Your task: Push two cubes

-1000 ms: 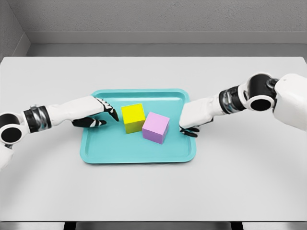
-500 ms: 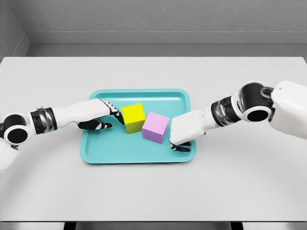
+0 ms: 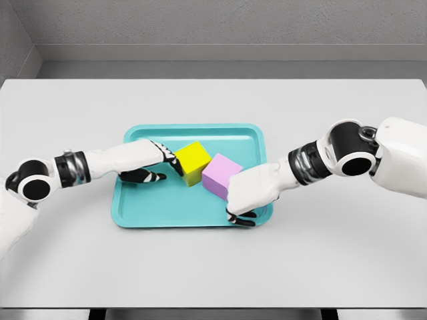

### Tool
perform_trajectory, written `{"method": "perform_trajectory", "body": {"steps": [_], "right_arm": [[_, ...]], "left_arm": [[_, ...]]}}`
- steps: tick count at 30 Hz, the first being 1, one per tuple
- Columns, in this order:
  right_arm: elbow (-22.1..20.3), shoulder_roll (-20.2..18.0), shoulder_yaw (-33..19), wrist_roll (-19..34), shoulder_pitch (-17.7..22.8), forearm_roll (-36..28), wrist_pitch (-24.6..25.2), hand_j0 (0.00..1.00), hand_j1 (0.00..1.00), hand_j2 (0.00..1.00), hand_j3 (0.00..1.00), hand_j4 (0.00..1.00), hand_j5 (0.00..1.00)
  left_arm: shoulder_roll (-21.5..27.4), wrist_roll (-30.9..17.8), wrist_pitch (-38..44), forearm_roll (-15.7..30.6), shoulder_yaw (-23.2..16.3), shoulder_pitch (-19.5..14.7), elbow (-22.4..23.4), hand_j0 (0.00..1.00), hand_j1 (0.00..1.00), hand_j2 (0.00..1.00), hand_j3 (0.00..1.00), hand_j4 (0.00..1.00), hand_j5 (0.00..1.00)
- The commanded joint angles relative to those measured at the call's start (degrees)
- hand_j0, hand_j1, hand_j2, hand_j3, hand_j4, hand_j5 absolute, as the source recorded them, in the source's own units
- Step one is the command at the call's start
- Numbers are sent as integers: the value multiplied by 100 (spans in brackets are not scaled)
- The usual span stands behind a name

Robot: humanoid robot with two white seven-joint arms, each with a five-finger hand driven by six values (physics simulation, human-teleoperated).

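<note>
Bright yellow cube (image 3: 192, 161) and soft pink cube (image 3: 221, 175) touching, side by side in the middle of the flat teal tray (image 3: 143, 212) on the pale grey surface (image 3: 213, 267). Yellow at 3 o'clock from left hand (image 3: 148, 167), fingers (image 3: 175, 165) pressed on it, holding nothing. Pink at 10 o'clock from right hand (image 3: 250, 197), fingers (image 3: 241, 219) curled loosely, pressing its side.

One yellow cube (image 3: 192, 160), one purple cube (image 3: 219, 175), one teal tray (image 3: 143, 215), one table (image 3: 213, 267)
</note>
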Motion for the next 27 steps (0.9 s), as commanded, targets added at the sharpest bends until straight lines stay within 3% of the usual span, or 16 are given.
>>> {"method": "perform_trajectory", "body": {"steps": [1,8,27], "right_arm": [[152,-24,-11,-1,0,-46,12,12,12,12,12,12,12],[803,11,-82,-1,-26,-38,12,13,13,13,13,13,13],[935,90,-73,-1,-9,-46,12,13,13,13,13,13,13]], "left_arm": [[-23,1,11,34,-15,0,-1,58,58,58,58,58,58],[-111,1,11,34,-15,-18,16,58,58,58,58,58,58],[-296,-78,11,34,-24,-18,60,58,58,58,58,58,58]]}}
